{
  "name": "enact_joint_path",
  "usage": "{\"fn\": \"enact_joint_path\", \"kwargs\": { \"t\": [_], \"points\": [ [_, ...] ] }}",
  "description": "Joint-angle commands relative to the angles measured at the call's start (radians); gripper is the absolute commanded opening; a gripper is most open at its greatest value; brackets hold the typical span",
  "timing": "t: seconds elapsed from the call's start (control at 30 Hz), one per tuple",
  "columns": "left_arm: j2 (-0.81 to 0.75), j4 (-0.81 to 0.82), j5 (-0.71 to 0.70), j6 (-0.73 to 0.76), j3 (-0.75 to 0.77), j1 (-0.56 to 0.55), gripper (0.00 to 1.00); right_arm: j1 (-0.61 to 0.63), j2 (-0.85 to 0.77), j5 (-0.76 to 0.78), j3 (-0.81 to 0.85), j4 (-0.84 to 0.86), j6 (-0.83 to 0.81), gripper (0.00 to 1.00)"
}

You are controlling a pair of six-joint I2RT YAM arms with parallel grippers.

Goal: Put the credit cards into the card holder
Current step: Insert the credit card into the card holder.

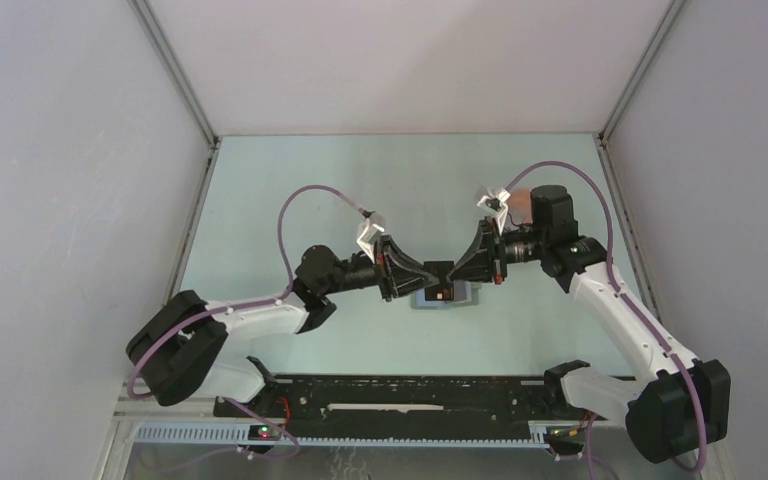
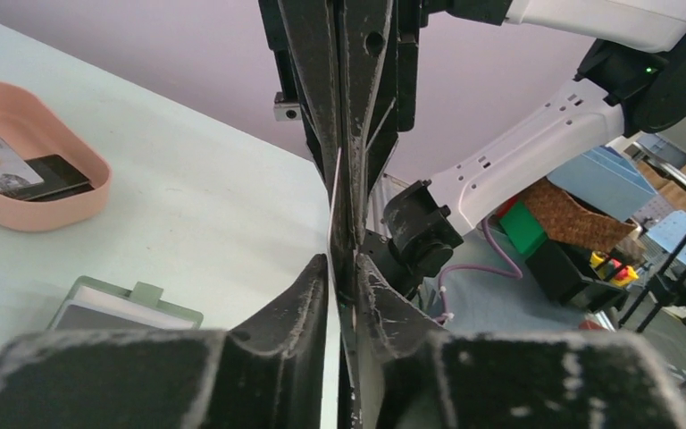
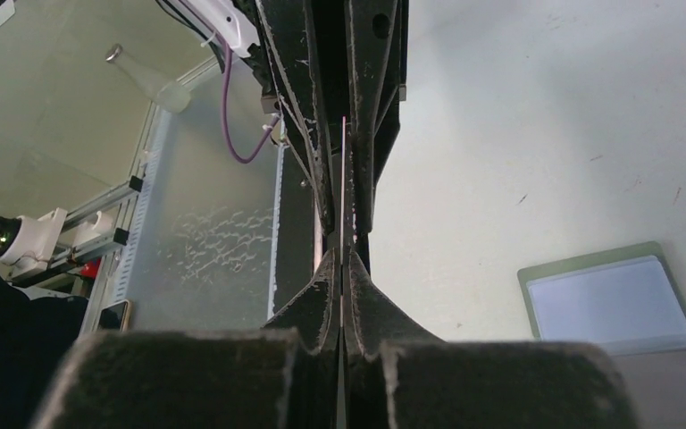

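A thin dark credit card (image 1: 441,269) hangs edge-on between both grippers, high above the card holder (image 1: 460,299). My right gripper (image 3: 342,259) is shut on the card (image 3: 343,179). My left gripper (image 2: 341,264) faces it from the other side. Its jaws stand slightly apart around the same card (image 2: 333,197), with a thin gap showing on the left finger's side. The grey-green card holder (image 2: 125,308) lies flat on the table, also in the right wrist view (image 3: 607,304). Two more credit cards, one silvery (image 2: 0,159) and one black (image 2: 52,179), lie in a pink tray.
The salmon-pink oval tray (image 2: 18,213) stands on the table at the back right, partly behind the right arm (image 1: 520,205). White walls enclose the pale green table on three sides. A black rail runs along the near edge (image 1: 400,400).
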Motion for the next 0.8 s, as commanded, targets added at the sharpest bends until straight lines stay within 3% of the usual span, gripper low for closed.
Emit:
{"fn": "enact_joint_path", "kwargs": {
  "t": [0.0,0.1,0.2,0.37,0.43,0.5,0.6,0.77],
  "points": [
    [-0.054,0.047,-0.073,0.012,-0.018,-0.005,0.29,0.005,-0.002,-0.009,0.002,-0.031,-0.055,0.0],
    [-0.15,-0.061,-0.154,0.086,-0.055,0.007,0.43,-0.004,0.009,0.005,0.002,-0.089,-0.104,0.0],
    [-0.293,-0.266,-0.266,0.201,-0.095,0.022,0.57,-0.013,0.018,0.075,-0.012,-0.122,-0.134,0.0],
    [-0.51,-0.458,-0.511,0.288,-0.195,0.037,0.98,-0.031,0.052,0.218,-0.069,-0.062,-0.045,0.0],
    [-0.556,-0.465,-0.625,0.227,-0.246,0.038,1.0,-0.037,0.089,0.248,-0.073,-0.054,-0.025,0.0],
    [-0.565,-0.46,-0.633,0.179,-0.272,0.049,1.0,-0.048,0.125,0.193,-0.072,-0.044,-0.011,0.0],
    [-0.501,-0.414,-0.511,0.103,-0.274,0.056,0.98,-0.061,0.16,0.061,-0.072,-0.011,0.011,0.0],
    [-0.306,-0.228,-0.346,0.027,-0.271,0.056,0.92,-0.08,0.211,-0.018,-0.072,0.036,0.041,0.0]
  ]
}}
